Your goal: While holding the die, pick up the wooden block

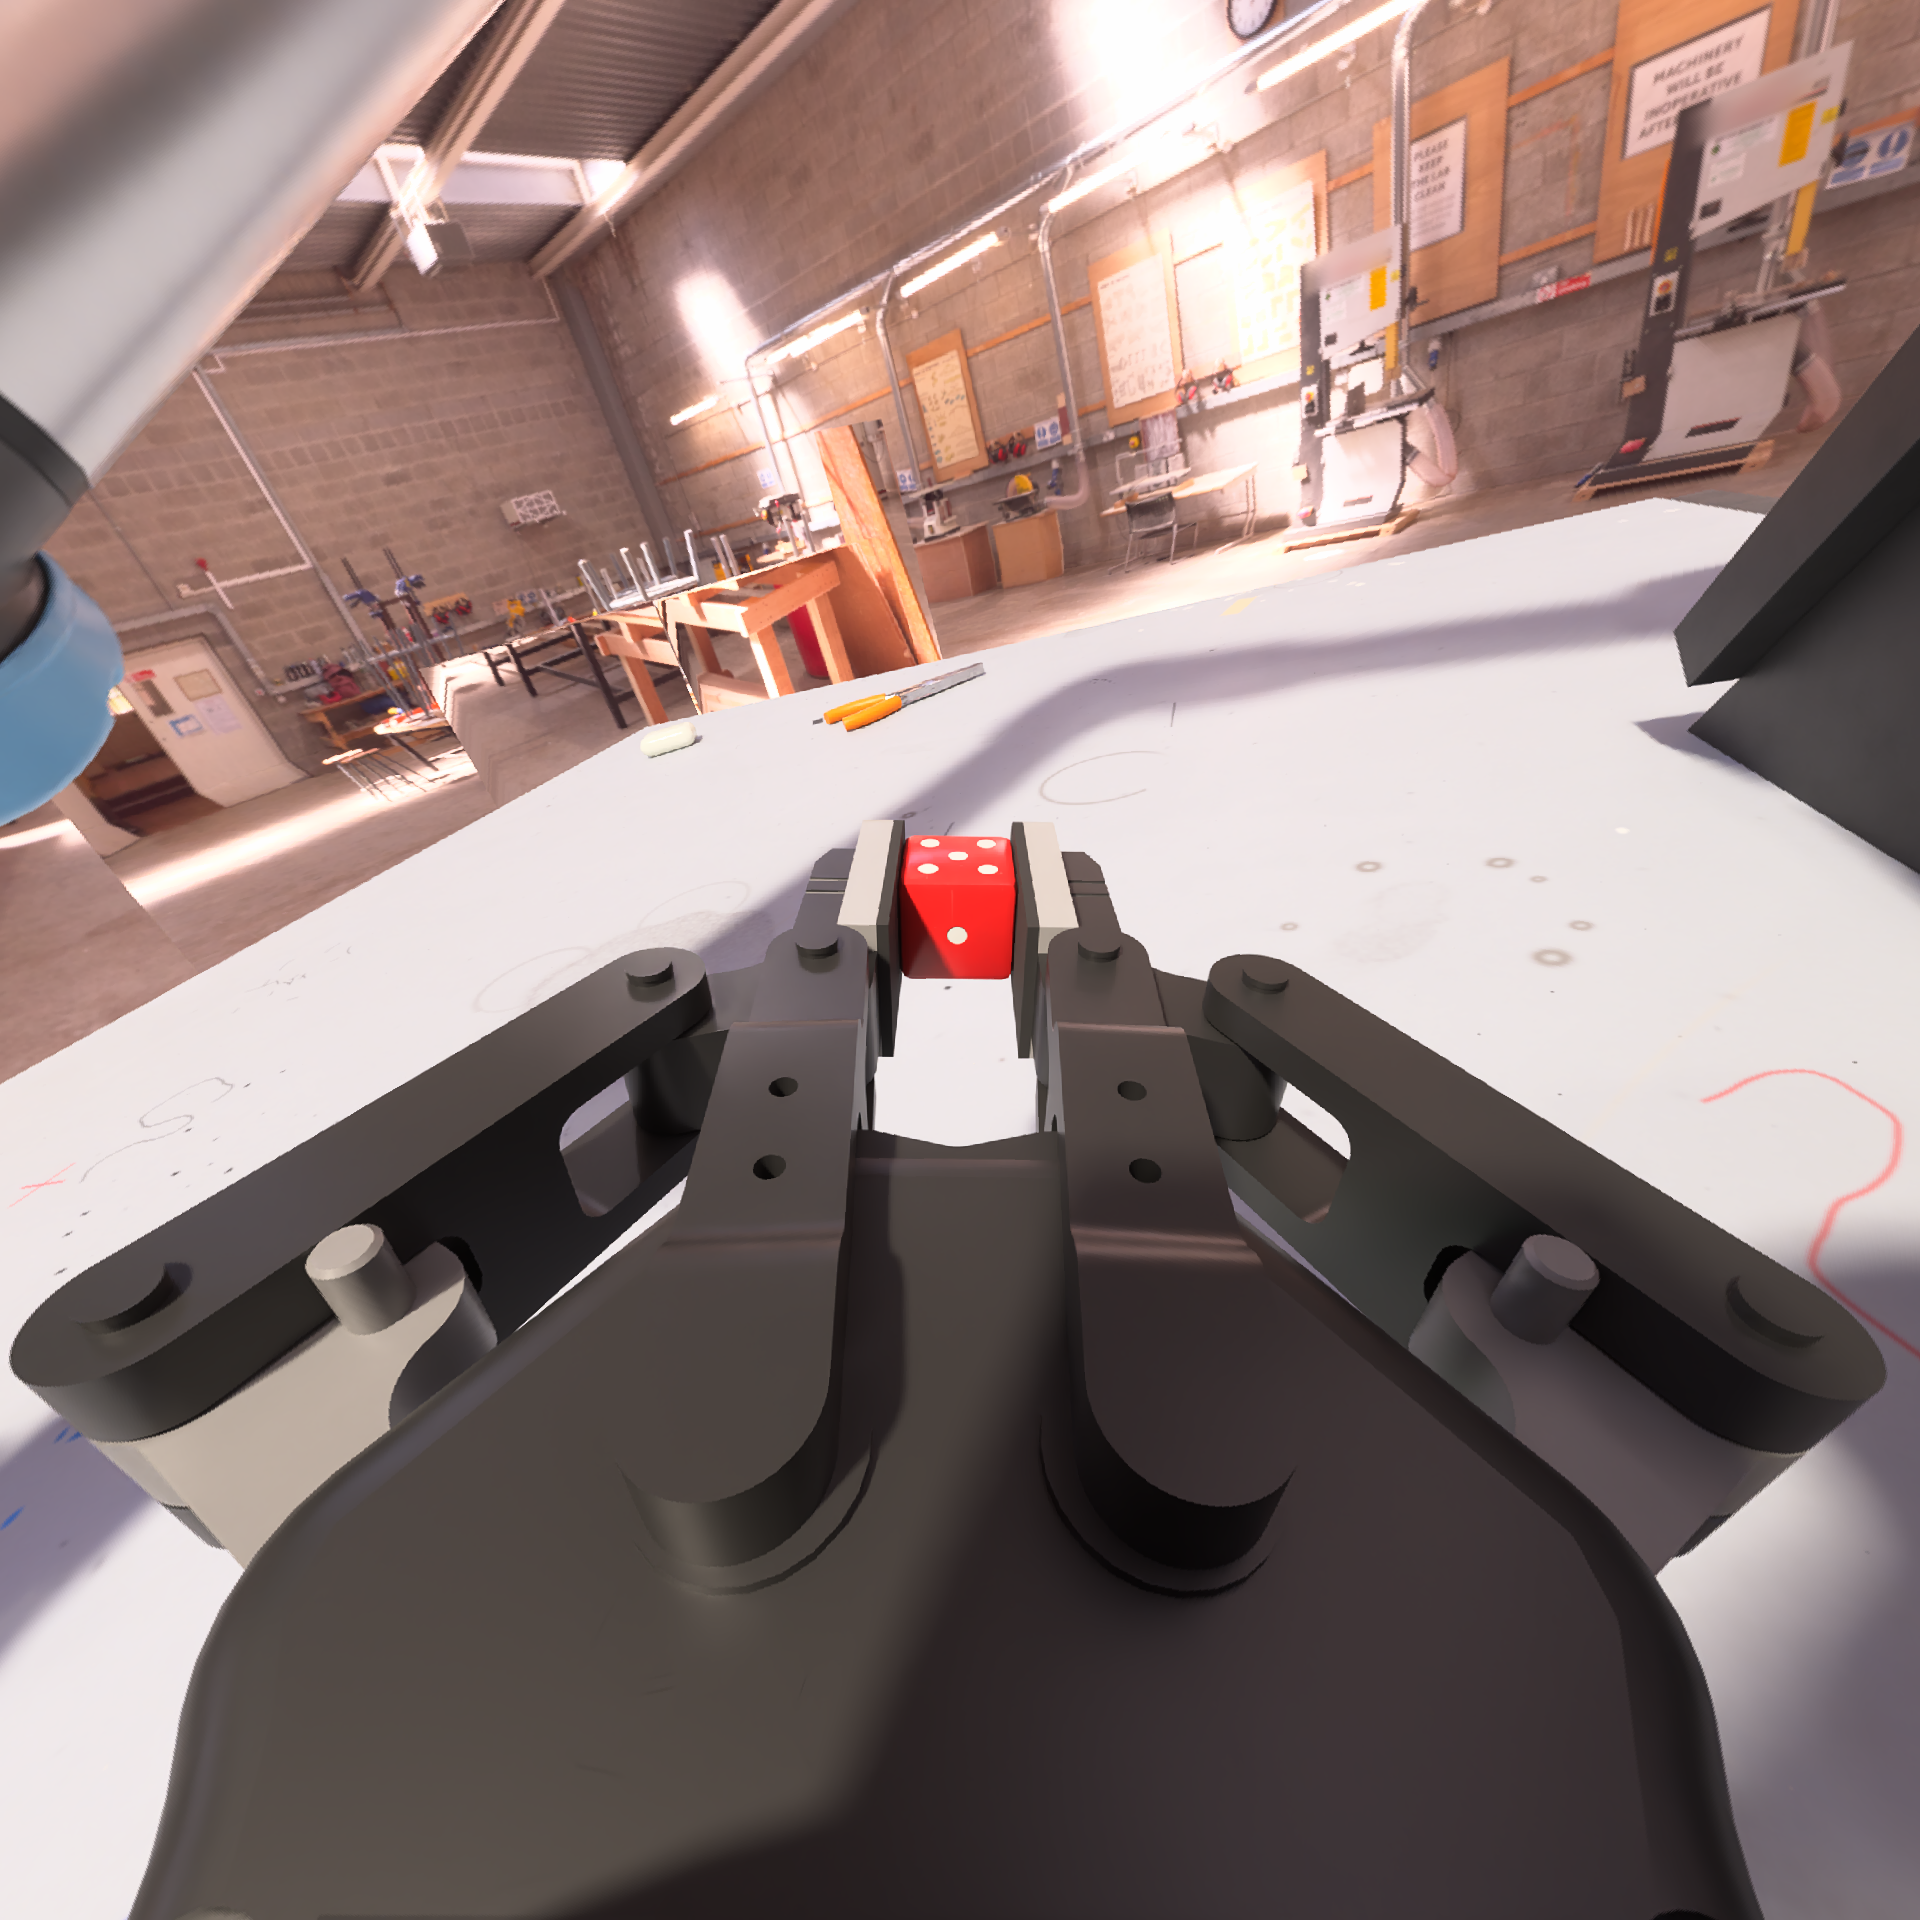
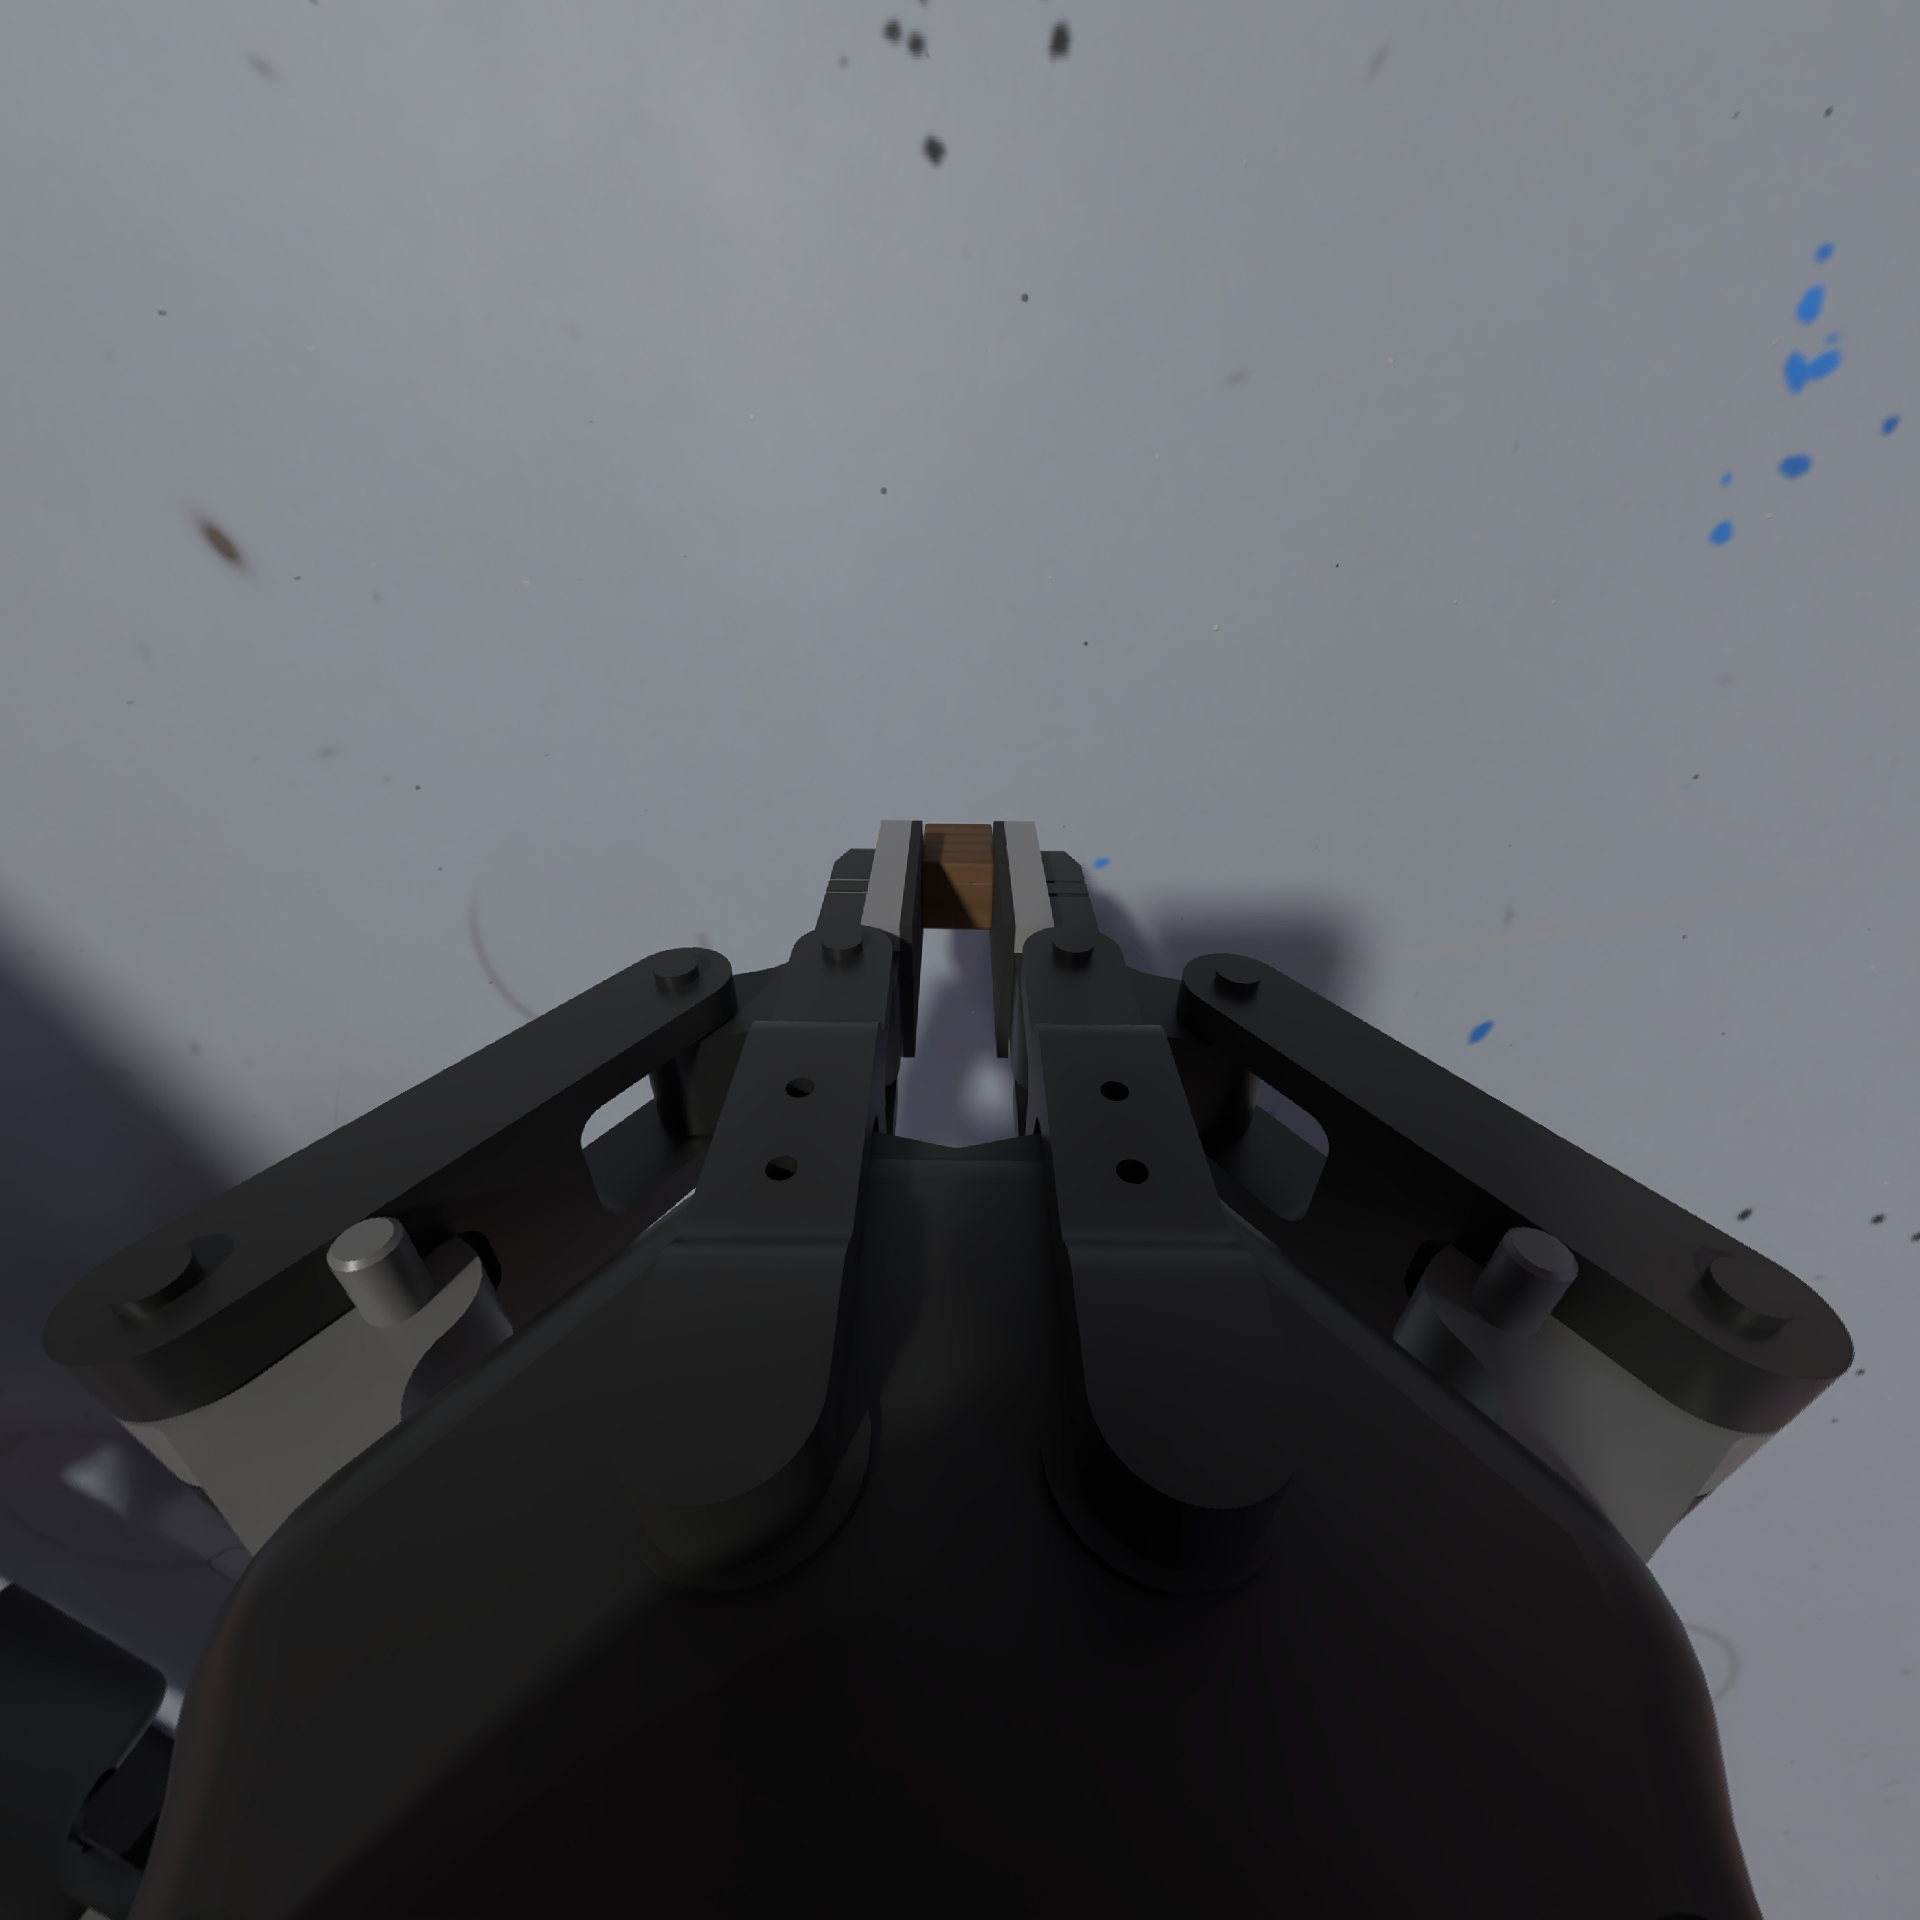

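In the left wrist view my left gripper (image 1: 957, 894) is shut on a red die (image 1: 956, 906) with white pips, held between the two pale pads above the white table (image 1: 1351, 935). In the right wrist view my right gripper (image 2: 957, 873) is shut on a small brown wooden block (image 2: 956, 875), gripped at the fingertips. The grey table top (image 2: 935, 468) lies below it, and the gripper's shadow falls to the right of the fingers. Whether the block touches the table cannot be told.
In the left wrist view, orange-handled pliers (image 1: 894, 698) and a pale oblong object (image 1: 668, 740) lie near the table's far edge. A dark slab (image 1: 1818, 665) stands at the right. A workshop with benches lies beyond. Blue paint spots (image 2: 1808, 364) mark the table.
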Motion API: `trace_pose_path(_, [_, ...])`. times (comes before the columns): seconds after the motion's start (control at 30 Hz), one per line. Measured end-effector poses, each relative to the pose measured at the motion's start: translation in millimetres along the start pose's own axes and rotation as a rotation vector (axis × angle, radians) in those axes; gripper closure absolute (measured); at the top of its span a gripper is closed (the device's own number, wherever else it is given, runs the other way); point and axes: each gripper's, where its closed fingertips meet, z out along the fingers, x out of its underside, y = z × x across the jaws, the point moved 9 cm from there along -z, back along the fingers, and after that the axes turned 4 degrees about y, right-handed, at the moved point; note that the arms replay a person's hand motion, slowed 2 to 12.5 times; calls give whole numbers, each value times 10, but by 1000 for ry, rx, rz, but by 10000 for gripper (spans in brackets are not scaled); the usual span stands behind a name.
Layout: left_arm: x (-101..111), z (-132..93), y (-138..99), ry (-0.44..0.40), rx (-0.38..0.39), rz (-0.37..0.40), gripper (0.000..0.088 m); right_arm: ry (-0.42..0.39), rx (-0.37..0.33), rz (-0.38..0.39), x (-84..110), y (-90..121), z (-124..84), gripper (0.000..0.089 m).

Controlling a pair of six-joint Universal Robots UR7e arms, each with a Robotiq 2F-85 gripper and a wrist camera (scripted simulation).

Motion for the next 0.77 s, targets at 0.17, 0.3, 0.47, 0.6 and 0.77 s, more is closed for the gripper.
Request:
trace_pose_path(0.17, [1,-5,7,0,-6,1,703,-63,-1,-28,86,53,-162,776])
trace_pose_path(0.3, [2,-10,16,0,-15,-3,703,-115,9,-54,193,105,-315,776])
trace_pose_path(0.47, [5,-19,37,0,-33,-13,703,-180,48,-84,389,172,-530,776])
trace_pose_path(0.6, [8,-28,56,0,-49,-25,703,-227,96,-102,600,228,-706,775])
trace_pose_path(0.77, [11,-44,86,-2,-73,-41,703,-288,170,-112,926,301,-919,775])
